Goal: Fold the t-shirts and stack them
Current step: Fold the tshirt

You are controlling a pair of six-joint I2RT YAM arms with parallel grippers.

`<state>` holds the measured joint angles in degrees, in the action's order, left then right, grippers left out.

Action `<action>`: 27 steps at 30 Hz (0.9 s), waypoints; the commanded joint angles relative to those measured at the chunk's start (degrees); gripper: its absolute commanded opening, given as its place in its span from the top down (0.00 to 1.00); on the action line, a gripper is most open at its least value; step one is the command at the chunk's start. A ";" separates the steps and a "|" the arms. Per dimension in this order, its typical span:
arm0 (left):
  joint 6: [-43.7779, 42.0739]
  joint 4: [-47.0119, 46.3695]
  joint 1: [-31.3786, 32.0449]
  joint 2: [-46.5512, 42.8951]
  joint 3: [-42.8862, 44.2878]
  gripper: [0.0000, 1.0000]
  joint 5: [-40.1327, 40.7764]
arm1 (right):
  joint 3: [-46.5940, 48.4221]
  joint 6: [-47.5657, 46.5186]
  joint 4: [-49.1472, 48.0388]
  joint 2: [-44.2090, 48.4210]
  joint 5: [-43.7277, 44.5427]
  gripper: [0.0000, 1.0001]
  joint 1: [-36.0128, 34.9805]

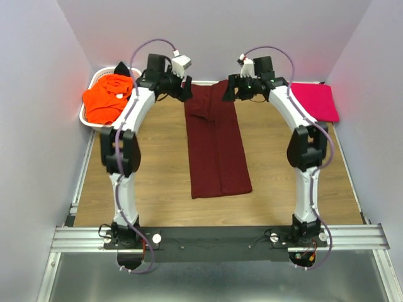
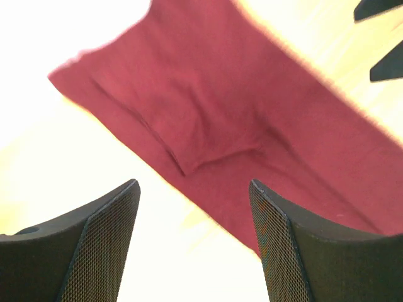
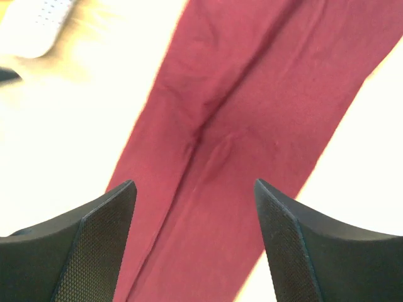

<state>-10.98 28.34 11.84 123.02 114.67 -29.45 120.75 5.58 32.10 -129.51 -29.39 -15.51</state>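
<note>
My left tool (image 2: 192, 189) and right tool (image 3: 195, 185) both gape wide, holding nothing, above the far end of the dark maroon t-shirt (image 1: 217, 151). It lies folded in a long strip mid-counter (image 1: 151, 170). A folded pink t-shirt (image 1: 315, 100) lies far right, and an orange t-shirt (image 1: 107, 100) sits in the white basket (image 1: 96, 75) far left.

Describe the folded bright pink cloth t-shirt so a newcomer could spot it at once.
Start at the wooden table and go to its far right corner. The bright pink t-shirt lies there as a flat folded rectangle. Its neighbours differ: the long dark maroon t-shirt lies mid-table, and the orange t-shirt is crumpled in the white plastic basket far left.
</note>
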 commanded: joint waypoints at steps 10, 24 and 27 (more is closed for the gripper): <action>-10.72 -0.74 1.43 -20.45 -30.28 0.54 -4.21 | -28.71 -7.69 4.29 16.66 -2.34 0.59 -0.66; -18.81 -4.08 5.48 -29.50 -55.16 0.67 -1.31 | -49.99 -10.51 3.94 16.84 -4.53 0.70 -3.91; -22.41 -3.12 5.92 -31.78 -56.83 0.66 -0.87 | -51.75 -10.24 3.68 15.79 -5.33 0.70 -5.14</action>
<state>-28.86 25.74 17.30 94.45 59.46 -31.48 71.90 -3.49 35.48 -112.40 -34.00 -19.18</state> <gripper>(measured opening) 0.338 0.296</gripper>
